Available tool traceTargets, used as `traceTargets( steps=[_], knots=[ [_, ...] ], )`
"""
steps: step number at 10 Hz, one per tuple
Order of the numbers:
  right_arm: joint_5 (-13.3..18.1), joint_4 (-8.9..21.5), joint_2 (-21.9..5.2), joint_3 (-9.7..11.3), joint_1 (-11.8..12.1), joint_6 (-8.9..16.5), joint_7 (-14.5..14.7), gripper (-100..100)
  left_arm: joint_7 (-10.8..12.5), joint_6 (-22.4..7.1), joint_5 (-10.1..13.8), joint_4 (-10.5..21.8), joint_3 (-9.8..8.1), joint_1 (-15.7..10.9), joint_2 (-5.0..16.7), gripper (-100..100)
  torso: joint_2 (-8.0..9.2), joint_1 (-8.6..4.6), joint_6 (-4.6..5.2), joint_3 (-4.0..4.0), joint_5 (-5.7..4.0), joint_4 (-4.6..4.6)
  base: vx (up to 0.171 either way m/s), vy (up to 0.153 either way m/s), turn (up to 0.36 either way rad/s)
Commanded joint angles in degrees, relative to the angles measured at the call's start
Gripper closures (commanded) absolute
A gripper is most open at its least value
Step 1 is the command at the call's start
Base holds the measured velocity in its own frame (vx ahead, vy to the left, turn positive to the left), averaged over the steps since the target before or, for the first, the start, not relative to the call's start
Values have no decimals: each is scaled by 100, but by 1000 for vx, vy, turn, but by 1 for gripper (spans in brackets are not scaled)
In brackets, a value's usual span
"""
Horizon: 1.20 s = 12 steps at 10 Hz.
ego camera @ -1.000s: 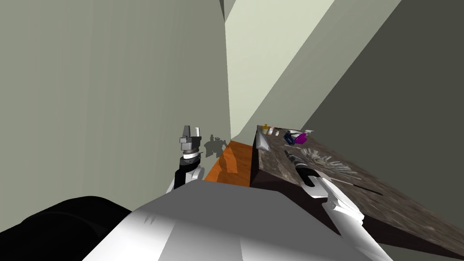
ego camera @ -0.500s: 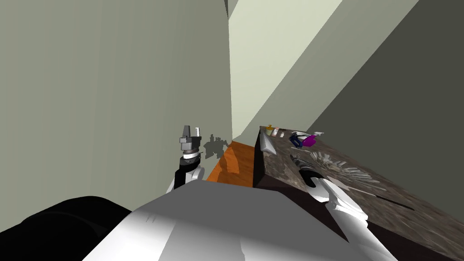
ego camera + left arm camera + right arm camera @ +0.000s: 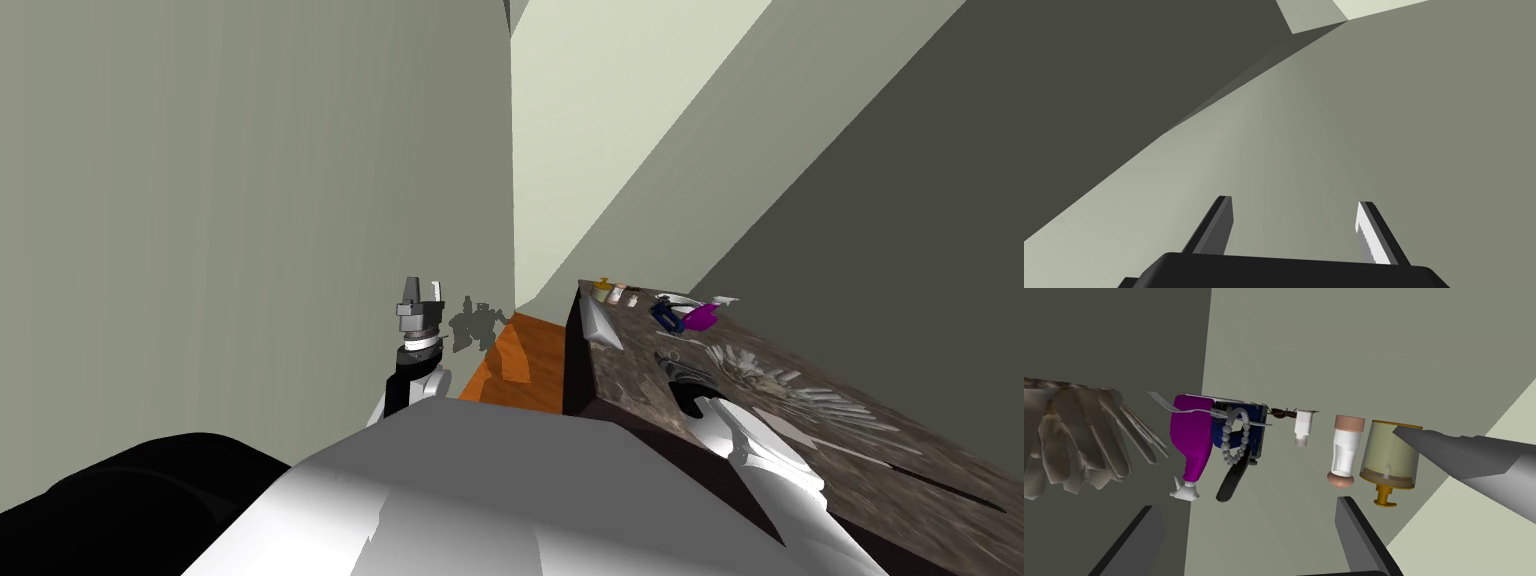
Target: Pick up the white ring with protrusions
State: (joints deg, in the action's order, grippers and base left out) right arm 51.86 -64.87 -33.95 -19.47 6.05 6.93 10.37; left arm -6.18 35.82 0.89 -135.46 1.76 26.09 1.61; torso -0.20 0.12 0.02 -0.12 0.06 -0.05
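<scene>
Head view: the left end effector (image 3: 420, 296) is held up by the wall, and a purple bottle (image 3: 702, 318) stands among clutter at the surface's (image 3: 620, 375) far end. Left wrist view: its fingers (image 3: 1371, 240) stand wide apart, empty. Right wrist view: the right end effector (image 3: 1248, 504), wide and empty, faces the white ring (image 3: 1228, 444), which leans on a blue object (image 3: 1255, 423), crossed by a fork (image 3: 1189, 408) and just beside the bottle, so a loose approach could snag the fork or tip the bottle.

The left arm (image 3: 405, 385) is bent upward at the robot's left. Its wrist is vertical and the left gripper (image 3: 421, 291) points straight up, its fingers (image 3: 1216, 225) spread apart with nothing between them. The right arm (image 3: 760, 450) stretches forward and out to the robot's right, with the forearm low. The right gripper (image 3: 1247, 505) points ahead, its two blades wide apart and gripping nothing.
</scene>
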Motion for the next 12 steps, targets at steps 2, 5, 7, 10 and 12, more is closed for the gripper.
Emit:
traceTargets(
  steps=[2,5,7,10,12],
  knots=[
    [241,346,-179,58,-42,395,146,-100,0,0,0,0,0,0,0,0,-5,-2,0,-2,0,-1,100,33,50],
    [400,583,-305,80,-72,604,251,-100,0,0,0,0,0,0,0,0,-4,-10,0,-3,-3,-2,76,12,28],
    [543,826,-445,124,-82,809,360,-100,0,0,0,0,0,0,0,0,-1,-10,0,0,-2,0,79,22,48],
    [463,830,-493,174,-60,858,410,0,0,0,0,0,0,0,0,0,14,-10,1,7,-2,2,30,10,7],
    [562,880,-671,415,172,997,105,-100,0,0,0,0,0,-1,0,0,23,-12,-1,13,-3,5,20,4,125]
  ],
)
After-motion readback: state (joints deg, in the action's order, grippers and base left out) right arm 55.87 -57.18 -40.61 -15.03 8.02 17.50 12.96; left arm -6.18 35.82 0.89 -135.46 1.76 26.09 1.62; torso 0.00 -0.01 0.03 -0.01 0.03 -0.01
